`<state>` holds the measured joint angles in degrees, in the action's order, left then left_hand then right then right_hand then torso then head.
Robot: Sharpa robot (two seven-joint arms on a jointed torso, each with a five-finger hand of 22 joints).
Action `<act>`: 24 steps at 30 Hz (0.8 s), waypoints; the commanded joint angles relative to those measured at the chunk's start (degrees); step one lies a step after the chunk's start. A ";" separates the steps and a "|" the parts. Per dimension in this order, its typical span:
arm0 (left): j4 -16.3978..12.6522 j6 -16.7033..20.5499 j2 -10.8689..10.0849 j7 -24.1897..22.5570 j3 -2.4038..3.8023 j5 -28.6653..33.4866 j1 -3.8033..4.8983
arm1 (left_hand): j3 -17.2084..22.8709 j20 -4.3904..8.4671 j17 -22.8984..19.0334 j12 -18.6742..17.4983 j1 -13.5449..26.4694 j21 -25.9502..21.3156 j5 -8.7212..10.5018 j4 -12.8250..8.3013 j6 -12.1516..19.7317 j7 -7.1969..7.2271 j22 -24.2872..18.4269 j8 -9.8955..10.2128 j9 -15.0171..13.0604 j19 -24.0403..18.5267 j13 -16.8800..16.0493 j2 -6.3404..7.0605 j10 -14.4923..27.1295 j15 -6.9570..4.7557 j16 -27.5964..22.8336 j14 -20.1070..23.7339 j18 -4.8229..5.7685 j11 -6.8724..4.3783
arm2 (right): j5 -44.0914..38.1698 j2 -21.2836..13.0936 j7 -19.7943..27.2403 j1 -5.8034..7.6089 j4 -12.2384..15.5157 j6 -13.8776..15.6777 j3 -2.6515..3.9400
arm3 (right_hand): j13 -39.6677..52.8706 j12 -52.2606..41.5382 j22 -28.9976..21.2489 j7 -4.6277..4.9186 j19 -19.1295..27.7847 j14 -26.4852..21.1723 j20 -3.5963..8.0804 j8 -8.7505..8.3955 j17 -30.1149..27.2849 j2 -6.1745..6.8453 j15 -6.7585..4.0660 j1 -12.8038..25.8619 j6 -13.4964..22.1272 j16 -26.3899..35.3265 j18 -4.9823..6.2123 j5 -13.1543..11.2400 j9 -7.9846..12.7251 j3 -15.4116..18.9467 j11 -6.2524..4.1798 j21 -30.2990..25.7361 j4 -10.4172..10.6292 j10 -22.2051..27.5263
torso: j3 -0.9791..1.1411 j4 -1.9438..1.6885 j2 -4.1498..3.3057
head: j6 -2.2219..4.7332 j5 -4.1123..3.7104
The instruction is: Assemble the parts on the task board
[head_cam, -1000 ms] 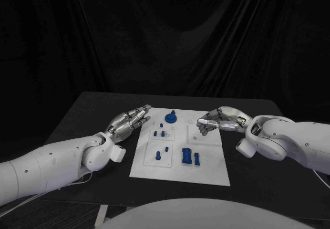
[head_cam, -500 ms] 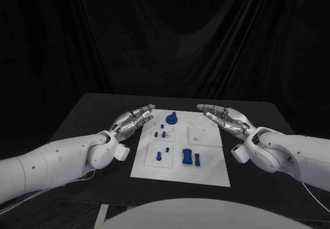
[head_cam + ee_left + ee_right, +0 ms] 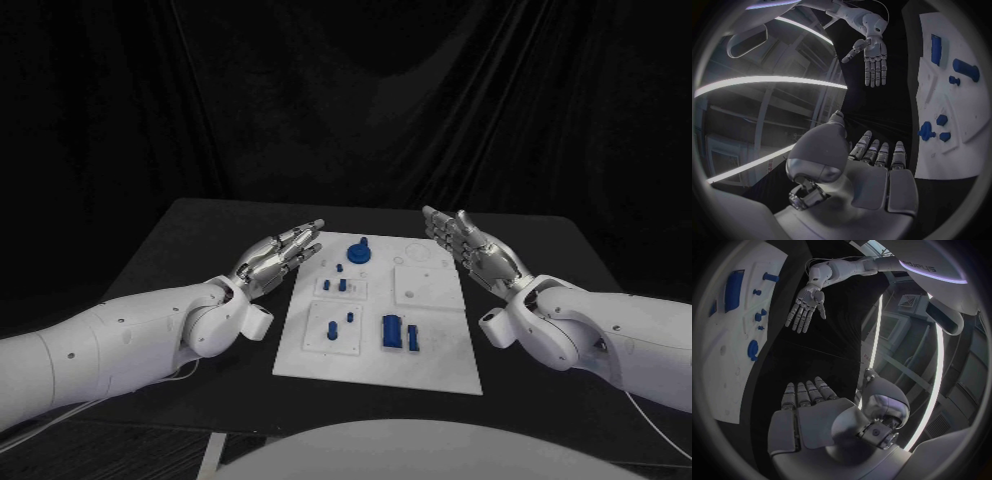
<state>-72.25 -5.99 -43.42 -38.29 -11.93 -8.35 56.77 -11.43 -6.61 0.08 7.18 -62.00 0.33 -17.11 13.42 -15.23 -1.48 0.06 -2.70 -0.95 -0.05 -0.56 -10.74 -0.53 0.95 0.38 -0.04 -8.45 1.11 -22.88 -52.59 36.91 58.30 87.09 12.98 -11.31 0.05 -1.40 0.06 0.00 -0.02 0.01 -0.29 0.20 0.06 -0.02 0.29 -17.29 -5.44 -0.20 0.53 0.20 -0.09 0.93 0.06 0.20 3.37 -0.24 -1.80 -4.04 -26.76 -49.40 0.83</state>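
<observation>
Assembly unfinished, I'd say: small blue plastic parts (image 3: 392,329) sit scattered on the white rectangular task board (image 3: 433,368). Left hand (image 3: 277,256) and right hand (image 3: 476,251) flank the board, fingers spread, holding nothing.

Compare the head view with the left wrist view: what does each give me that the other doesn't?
Head view alone: the whole task board with all its edges, and the table round it.
Left wrist view alone: the left hand seen from behind, fingers straight and apart, beside the board's edge.
Both: the right hand, open and holding nothing, and blue parts lying on the board.
</observation>
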 commanded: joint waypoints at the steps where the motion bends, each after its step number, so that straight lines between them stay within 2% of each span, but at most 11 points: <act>1: -1.00 3.29 0.06 0.25 0.56 0.67 0.25 | 3.67 2.14 -0.08 -2.29 19.78 -0.33 5.46 -4.26 4.87 1.48 -0.06 2.70 0.95 0.05 0.56 3.42 0.53 -0.95 -0.38 0.04 2.61 -1.11 | 2.42 0.61 -0.89 0.26 0.35 3.48 0.75 | -0.05 1.40 -0.06 0.00 0.02 -0.01 0.29 -0.20 -0.06 0.02 -0.29 6.61 5.44 0.20 -0.53 -0.20 0.09 -0.93 -0.06 -0.20 -3.37 0.24 | 0.19 0.39 -0.45 | 1.27 -0.11; 3: -1.95 5.95 -0.02 0.72 1.21 1.11 0.43 | 4.43 2.40 -0.08 -2.74 23.56 -0.33 6.51 -5.03 5.78 1.48 -0.06 2.70 0.95 0.05 0.56 4.08 0.53 -0.95 -0.38 0.04 2.66 -1.11 | 4.40 1.31 -1.49 0.41 0.60 6.16 1.77 | -0.05 1.40 -0.06 0.00 0.02 -0.01 0.29 -0.20 -0.06 0.02 -0.29 10.29 5.44 0.20 -0.53 -0.20 0.09 -0.93 -0.06 -0.20 -3.37 0.24 | 0.35 0.75 -0.84 | 2.61 -0.18; 4: -2.41 7.23 -0.06 0.94 1.52 1.32 0.51 | 4.74 6.61 -0.08 -2.91 25.16 -0.33 6.93 -5.34 6.17 1.48 -0.06 2.70 0.95 0.05 0.56 4.36 0.53 -0.95 -0.38 0.04 3.22 -1.11 | 5.33 1.65 -1.77 0.49 0.71 7.42 2.25 | -0.05 1.40 -0.06 0.00 0.02 -0.01 0.29 -0.20 -0.06 0.02 -0.29 11.49 5.44 0.20 -0.53 -0.20 0.09 -0.93 -0.06 -0.20 -3.37 0.24 | 0.42 0.92 -1.02 | 3.24 -0.21; 7: -3.98 11.64 -0.18 1.72 2.59 2.04 0.81 | 5.54 6.61 -0.08 -7.18 29.39 -0.33 8.12 -6.26 7.23 1.48 -0.06 2.70 0.95 0.05 0.56 5.08 0.53 -0.95 -0.38 0.04 3.25 -1.11 | 8.60 2.81 -2.77 0.74 1.11 11.83 3.94 | -0.05 1.40 -0.06 0.00 0.02 -0.01 0.29 -0.20 -0.06 0.02 -0.29 17.29 5.44 0.20 -0.53 -0.20 0.09 -0.93 -0.06 -0.20 -3.37 0.24 | 0.68 1.50 -1.65 | 5.45 -0.33; 12: -7.49 21.48 -0.46 3.45 4.98 3.65 1.47 | 6.71 6.61 -0.08 -7.18 35.48 -0.33 9.79 -7.53 8.70 1.48 -0.06 2.70 0.95 0.05 0.56 6.12 0.53 -0.95 -0.38 0.04 3.87 -1.11 | 15.57 5.29 -4.89 1.29 1.97 21.26 7.54 | -0.05 1.40 -0.06 0.00 0.02 -0.01 0.29 -0.20 -0.06 0.02 -0.29 17.29 5.44 0.20 -0.53 -0.20 0.09 -0.93 -0.06 -0.20 -3.37 0.24 | 1.23 2.75 -3.01 | 10.15 -0.58; 13: -8.12 23.24 -0.51 3.76 5.41 3.94 1.59 | 6.90 6.61 -0.08 -7.18 36.52 -0.33 10.09 -7.72 8.97 1.48 -0.06 2.70 0.95 0.05 0.56 6.31 0.53 -0.95 -0.38 0.04 4.29 -1.11 | 16.61 5.67 -5.21 1.37 2.10 22.66 8.07 | -0.05 1.40 -0.06 0.00 0.02 -0.01 0.29 -0.20 -0.06 0.02 -0.29 17.29 5.44 0.20 -0.53 -0.20 0.09 -0.93 -0.06 -0.20 -3.37 0.24 | 1.31 2.93 -3.21 | 10.85 -0.61; 14: -8.75 25.01 -0.56 4.08 5.84 4.23 1.71 | 7.10 6.61 -0.08 -7.18 37.52 -0.33 10.36 -7.92 9.18 1.48 -0.06 2.70 0.95 0.05 0.56 6.48 0.53 -0.95 -0.38 0.04 8.45 -1.11 | 17.58 6.01 -5.50 1.44 2.22 23.98 8.57 | -0.05 1.40 -0.06 0.00 0.02 -0.01 0.29 -0.20 -0.06 0.02 -0.29 17.29 5.44 0.20 -0.53 -0.20 0.09 -0.93 -0.06 -0.20 -3.37 0.24 | 1.39 3.10 -3.40 | 11.50 -0.65; 15: -9.41 26.86 -0.61 4.40 6.29 4.53 1.83 | 7.32 6.61 -0.08 -7.18 38.52 -0.33 10.62 -8.14 9.44 1.48 -0.06 2.70 0.95 0.05 0.56 6.65 0.53 -0.95 -0.38 0.04 8.45 -1.11 | 18.51 6.34 -5.79 1.52 2.33 25.24 9.06 | -0.05 1.40 -0.06 0.00 0.02 -0.01 0.29 -0.20 -0.06 0.02 -0.29 17.29 5.44 0.20 -0.53 -0.20 0.09 -0.93 -0.06 -0.20 -3.37 0.24 | 1.46 3.27 -3.58 | 12.12 -0.68; 16: -10.37 29.54 -0.69 4.87 6.94 4.97 2.01 | 11.43 6.61 -0.08 -7.18 39.74 -0.33 10.96 -8.36 9.70 1.48 -0.06 2.70 0.95 0.05 0.56 10.74 0.53 -0.95 -0.38 0.04 8.45 -1.11 | 19.69 6.76 -6.14 1.61 2.48 26.82 9.66 | -0.05 1.40 -0.06 0.00 0.02 -0.01 0.29 -0.20 -0.06 0.02 -0.29 17.29 5.44 0.20 -0.53 -0.20 0.09 -0.93 -0.06 -0.20 -3.37 0.24 | 1.55 3.48 -3.81 | 12.91 -0.72; 21: -13.53 38.40 -0.94 6.44 9.09 6.43 2.61 | 11.43 6.61 -0.08 -7.18 43.78 -0.33 12.10 -13.42 10.59 1.48 -0.06 2.70 0.95 0.05 0.56 10.74 0.53 -0.95 -0.38 0.04 8.45 -1.11 | 22.29 7.69 -6.94 1.81 2.80 30.35 11.01 | -0.05 1.40 -0.06 0.00 0.02 -0.01 0.29 -0.20 -0.06 0.02 -0.29 17.29 5.44 0.20 -0.53 -0.20 0.09 -0.93 -0.06 -0.20 -3.37 0.24 | 1.76 3.94 -4.31 | 14.65 -0.82; 24: -15.30 43.39 -1.08 7.31 10.30 7.24 2.94 | 11.43 6.61 -0.08 -7.18 46.10 -0.33 12.74 -13.42 11.15 1.48 -0.06 2.70 0.95 0.05 0.56 10.74 0.53 -0.95 -0.38 0.04 8.45 -1.11 | 22.88 7.90 -7.11 1.86 2.87 31.13 11.31 | -0.05 1.40 -0.06 0.00 0.02 -0.01 0.29 -0.20 -0.06 0.02 -0.29 17.29 5.44 0.20 -0.53 -0.20 0.09 -0.93 -0.06 -0.20 -3.37 0.24 | 1.80 4.04 -4.42 | 15.02 -0.83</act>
<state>-86.97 27.63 -44.48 -32.60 -1.74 -3.45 59.53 -1.39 -0.52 0.07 0.54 -21.77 0.33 -6.00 3.49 -5.72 0.01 0.08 -0.27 -0.09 -0.07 -0.07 -1.41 0.06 0.29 0.38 0.08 -1.65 0.38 -3.19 -44.70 31.70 60.06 89.78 39.37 -0.07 0.06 -0.21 0.06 -0.02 -0.02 0.01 -0.30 0.20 0.06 0.07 0.29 -0.36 -0.21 -0.21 0.41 0.20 -0.06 0.06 0.07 0.20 0.22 -0.26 -0.12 -0.30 -30.85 -34.71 -0.01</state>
